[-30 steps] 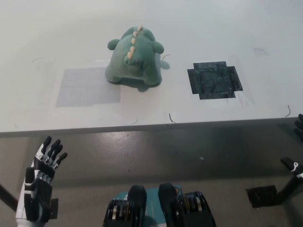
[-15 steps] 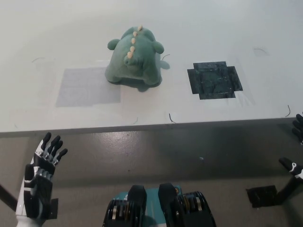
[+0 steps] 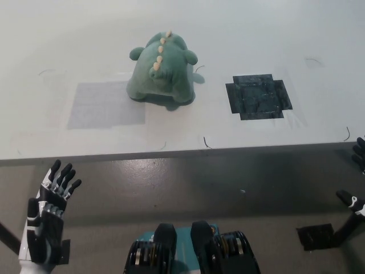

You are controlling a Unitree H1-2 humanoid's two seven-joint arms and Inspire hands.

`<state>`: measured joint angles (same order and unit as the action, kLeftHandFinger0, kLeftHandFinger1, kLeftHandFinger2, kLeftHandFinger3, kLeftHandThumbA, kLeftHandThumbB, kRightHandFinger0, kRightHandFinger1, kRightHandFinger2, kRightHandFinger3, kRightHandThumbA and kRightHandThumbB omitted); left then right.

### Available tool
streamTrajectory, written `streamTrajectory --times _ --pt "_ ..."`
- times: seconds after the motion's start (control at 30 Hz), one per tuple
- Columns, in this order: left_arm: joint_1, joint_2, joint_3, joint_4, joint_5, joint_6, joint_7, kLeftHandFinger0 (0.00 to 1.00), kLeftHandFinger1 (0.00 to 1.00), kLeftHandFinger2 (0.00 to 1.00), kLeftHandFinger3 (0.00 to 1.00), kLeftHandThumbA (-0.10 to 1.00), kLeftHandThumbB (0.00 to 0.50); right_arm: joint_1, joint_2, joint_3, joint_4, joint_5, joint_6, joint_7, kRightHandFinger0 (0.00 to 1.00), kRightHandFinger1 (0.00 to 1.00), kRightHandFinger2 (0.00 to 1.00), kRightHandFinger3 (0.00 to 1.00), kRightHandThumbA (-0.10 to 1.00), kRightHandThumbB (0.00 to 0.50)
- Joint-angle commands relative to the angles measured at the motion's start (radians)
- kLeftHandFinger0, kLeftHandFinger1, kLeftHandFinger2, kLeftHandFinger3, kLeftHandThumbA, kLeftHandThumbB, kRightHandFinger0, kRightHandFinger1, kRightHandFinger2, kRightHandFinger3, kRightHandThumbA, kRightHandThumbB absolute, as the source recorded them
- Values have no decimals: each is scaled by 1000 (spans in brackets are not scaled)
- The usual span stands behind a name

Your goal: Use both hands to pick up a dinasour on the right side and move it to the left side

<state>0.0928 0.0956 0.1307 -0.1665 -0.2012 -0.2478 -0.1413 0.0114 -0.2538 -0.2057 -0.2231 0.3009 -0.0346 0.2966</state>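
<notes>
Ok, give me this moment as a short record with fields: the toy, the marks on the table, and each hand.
toy: green plush dinosaur, upright on the white table, untouched
grey patch: to the toy's left, its right edge at the toy's base
black patch: to the toy's right, apart from it
left hand: open, below the table's front edge, lower left
right hand: at the right edge, mostly cut off, off the table

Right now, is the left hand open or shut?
Open. The left hand holds nothing, its fingers apart, below the table edge.
</notes>
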Motion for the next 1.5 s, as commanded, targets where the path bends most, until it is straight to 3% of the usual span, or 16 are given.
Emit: streamTrajectory --times 0.0,0.27,0.9,1.0,1.47 --pt "-3 2 -1 -27 -16 8 9 1000 1000 1000 1000 1000 434 -12 -6 -8 -24 2 -53 -16 1000 1000 1000 1000 1000 264" --pt "-9 2 -2 -24 -29 8 6 1000 1000 1000 1000 1000 433 -17 -6 -9 -21 8 -57 -16 1000 1000 1000 1000 1000 237" --pt "-21 11 2 -22 -15 10 9 1000 1000 1000 1000 1000 443 -23 -3 -9 -21 6 -55 -23 1000 1000 1000 1000 1000 246" --pt "-20 8 2 -24 -16 8 11 1000 1000 1000 1000 1000 443 -25 -1 -10 -11 8 -68 -21 1000 1000 1000 1000 1000 228" --pt "-20 11 0 -27 -7 6 9 1000 1000 1000 1000 1000 435 -28 4 -6 -20 10 -53 -22 1000 1000 1000 1000 1000 248"
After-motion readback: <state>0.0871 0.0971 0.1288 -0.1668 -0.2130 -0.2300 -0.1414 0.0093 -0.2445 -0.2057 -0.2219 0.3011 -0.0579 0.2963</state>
